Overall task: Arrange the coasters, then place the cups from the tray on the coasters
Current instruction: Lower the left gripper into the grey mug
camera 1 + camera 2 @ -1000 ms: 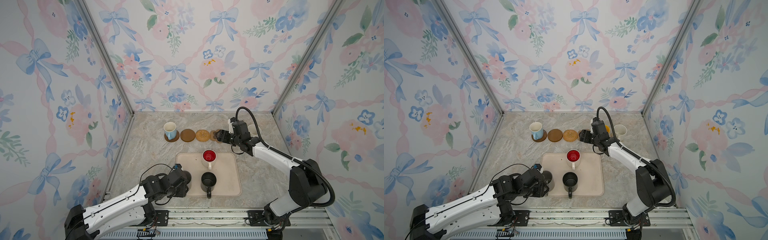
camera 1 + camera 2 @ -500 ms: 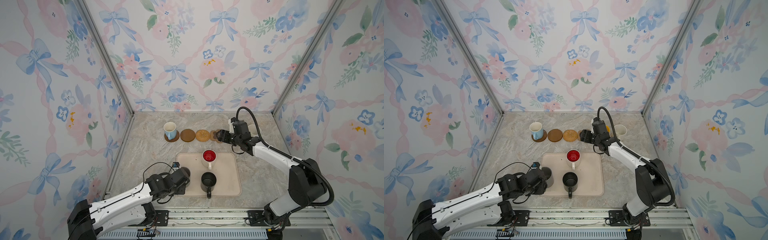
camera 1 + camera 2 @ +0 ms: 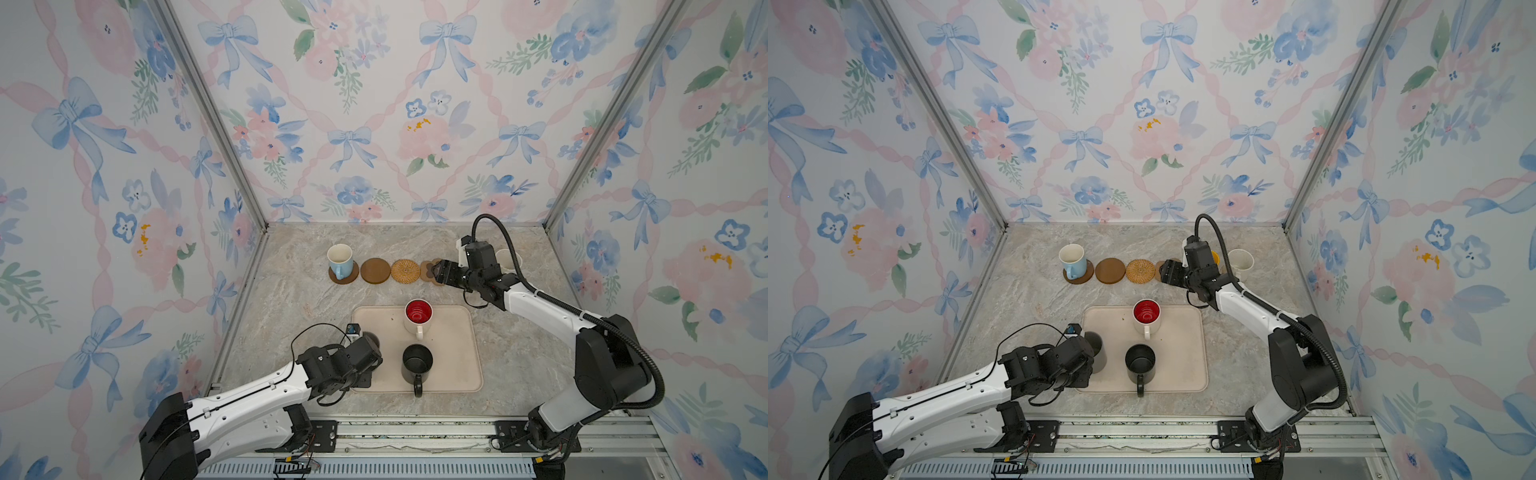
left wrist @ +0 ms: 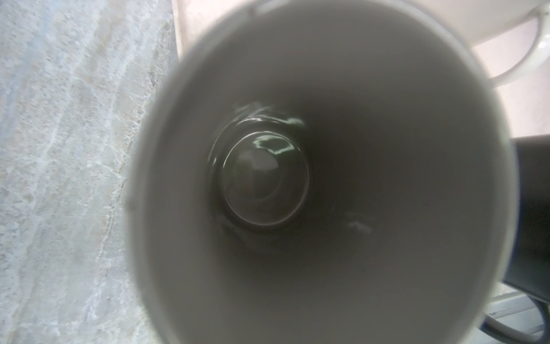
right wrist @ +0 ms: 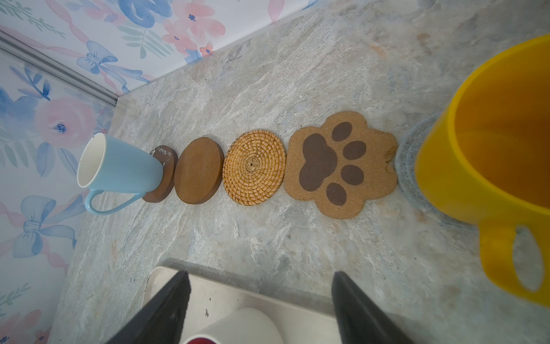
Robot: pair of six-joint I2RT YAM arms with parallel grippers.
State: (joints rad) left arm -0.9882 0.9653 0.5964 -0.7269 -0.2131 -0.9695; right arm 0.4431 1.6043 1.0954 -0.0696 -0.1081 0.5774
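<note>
The right fingers (image 5: 166,303) stand wide apart with nothing between them. In both top views they show over the right part of the paw coaster (image 3: 426,270), right of centre. Just right of the paw, the yellow mug (image 5: 476,178) sits on a blue-grey coaster (image 5: 408,166), mostly hidden behind the right arm in the top views. The cream mug (image 3: 1240,262) stands further right, near the right wall. Left of the paw the row goes on: rattan coaster (image 3: 405,271), bare brown disc (image 3: 375,271), then a second disc (image 3: 347,280) carrying the blue mug (image 3: 340,258).

The left fingers (image 3: 1087,356) are at the grey mug (image 3: 1098,351), hidden under the wrist, so I cannot tell whether they grip it or stand open. The left wrist camera looks straight down into that mug. It is upright at the left edge of the tray (image 3: 453,357), lower centre of the frame. The black mug (image 3: 417,362) is also on the tray, just right of the grey one, its handle toward the bottom of the frame. The red-lined white mug (image 3: 418,316) stands above it by the tray's upper rim. The tray lies on the marble desk (image 3: 291,299).
</note>
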